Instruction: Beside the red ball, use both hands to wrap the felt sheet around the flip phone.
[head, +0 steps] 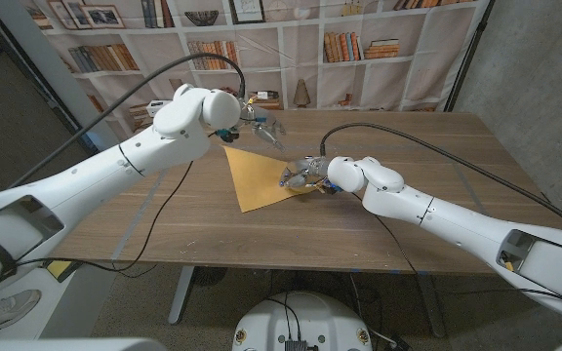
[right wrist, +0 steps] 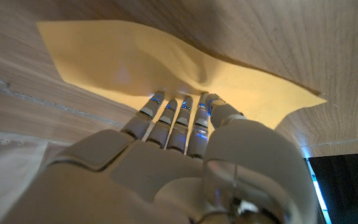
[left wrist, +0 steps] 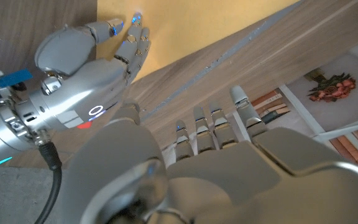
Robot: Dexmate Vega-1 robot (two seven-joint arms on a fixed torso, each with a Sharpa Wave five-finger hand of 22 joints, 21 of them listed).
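Wooden bench [head: 261, 229], dark grain, matte; white bookshelves [head: 291, 49] along the back wall, grey wall on the right. Left robot hand [head: 260, 122], grey shell, hovers above the far edge of the felt sheet, fingers apart, holding nothing. Felt sheet [head: 254, 177]: yellow-tan, soft, roughly triangular, rumpled at one side. Right robot hand [head: 306, 175] presses fingertips [right wrist: 180, 104] into the sheet's right edge; grip unclear.
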